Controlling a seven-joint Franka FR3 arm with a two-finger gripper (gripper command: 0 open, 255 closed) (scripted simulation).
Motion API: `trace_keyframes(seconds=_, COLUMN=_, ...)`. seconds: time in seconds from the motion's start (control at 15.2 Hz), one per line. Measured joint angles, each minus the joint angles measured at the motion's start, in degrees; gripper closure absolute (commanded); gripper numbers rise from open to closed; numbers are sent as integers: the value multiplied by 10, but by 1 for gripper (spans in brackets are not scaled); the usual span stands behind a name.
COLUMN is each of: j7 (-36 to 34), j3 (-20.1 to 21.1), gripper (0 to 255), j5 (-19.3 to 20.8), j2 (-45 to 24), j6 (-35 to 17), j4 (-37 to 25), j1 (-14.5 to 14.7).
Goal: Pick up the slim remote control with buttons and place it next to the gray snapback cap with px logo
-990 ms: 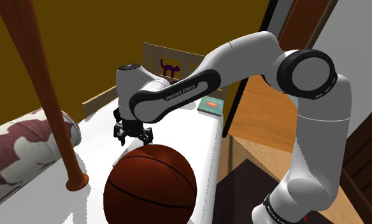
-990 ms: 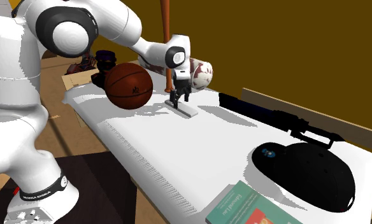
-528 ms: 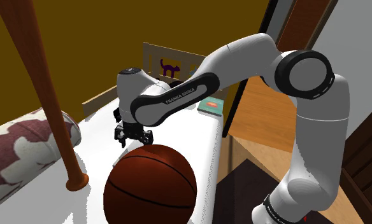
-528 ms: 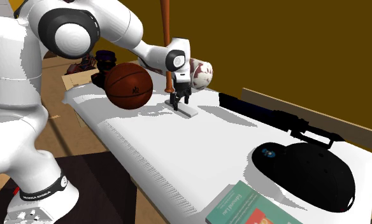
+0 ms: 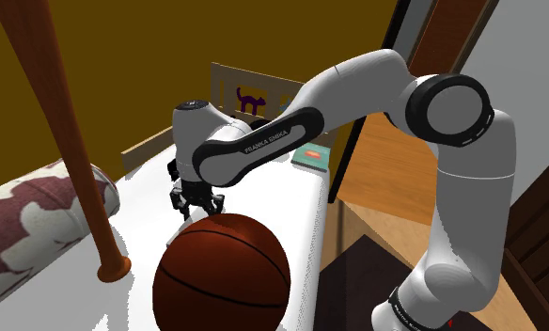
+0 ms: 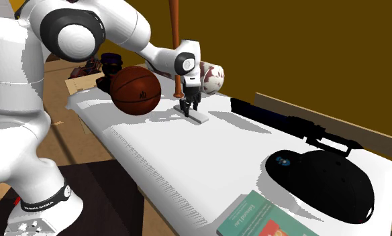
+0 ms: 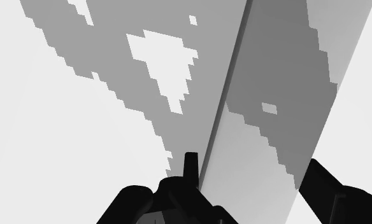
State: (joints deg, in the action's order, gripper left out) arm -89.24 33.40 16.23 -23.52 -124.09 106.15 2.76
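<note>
The remote [image 6: 196,115] lay flat on the white bed [image 6: 188,167], a pale, slim slab just beside the basketball [image 6: 135,90] and well apart from the dark cap [image 6: 325,184] at the other end; the claw [image 6: 190,107] stood upright over it, low against the bed.

In the wrist view the remote [image 7: 267,127] ran lengthwise between the fingers [image 7: 191,167]; the claw [image 7: 251,167] was released, its jaws apart and straddling the narrow width, each close to a long edge with no clear clasp.

The remote looked stiff, thin and probably light; it should not bend or crush, so a firm pinch seemed safe; its low, plain sides gave little to bite on, and it might slide or pivot if caught shallow.

The best hold seemed to be across the narrow width, fingers down to the bed; from the second exterior view the claw appeared about over the middle, so the slab might stay level on the lift.
</note>
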Motion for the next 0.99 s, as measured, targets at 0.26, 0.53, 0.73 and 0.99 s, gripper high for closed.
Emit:
trace_keyframes(seconds=0.26, j7=0, j3=0, gripper=255, j5=0, j2=0, j6=0, j4=0, j1=0)
trace_keyframes(seconds=0.53, j7=6, j3=5, gripper=255, j5=-9, j2=12, j6=19, j4=-9, j1=-3)
trace_keyframes(seconds=0.73, j7=11, j3=9, gripper=255, j5=-18, j2=24, j6=36, j4=-16, j1=-6)
trace_keyframes(seconds=0.99, j7=19, j3=14, gripper=255, j5=-29, j2=39, j6=61, j4=-29, j1=-10)
